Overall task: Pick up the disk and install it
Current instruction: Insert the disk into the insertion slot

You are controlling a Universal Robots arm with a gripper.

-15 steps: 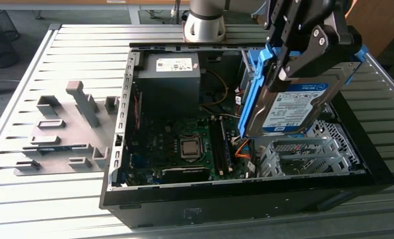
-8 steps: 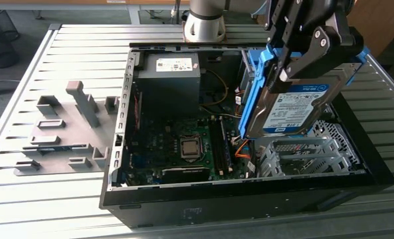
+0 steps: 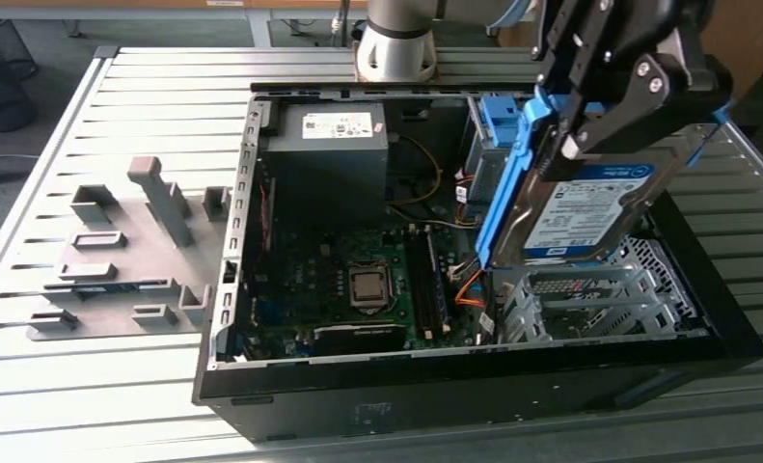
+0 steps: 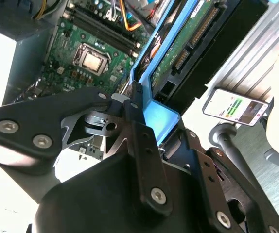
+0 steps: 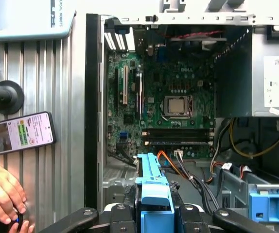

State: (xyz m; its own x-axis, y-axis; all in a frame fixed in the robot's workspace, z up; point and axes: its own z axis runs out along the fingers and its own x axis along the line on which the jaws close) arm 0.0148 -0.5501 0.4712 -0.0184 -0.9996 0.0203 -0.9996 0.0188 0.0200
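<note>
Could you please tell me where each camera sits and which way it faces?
Exterior view: off the arm, looking down into the open computer case; shows the arm's base and the tool clamping the disk.
First wrist view: on the wrist, facing down past the tool onto the motherboard; a person's hand shows nearby.
Second wrist view: on the wrist, looking obliquely along the tool at the disk's underside.
Shared: all show the motherboard; both wrist views, a phone.

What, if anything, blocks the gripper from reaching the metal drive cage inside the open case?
Probably nothing, so likely yes. The gripper, shut on the disk, hangs just above the drive cage, the case is open on top, and the orange cables lie beside the cage, not over it.
</note>
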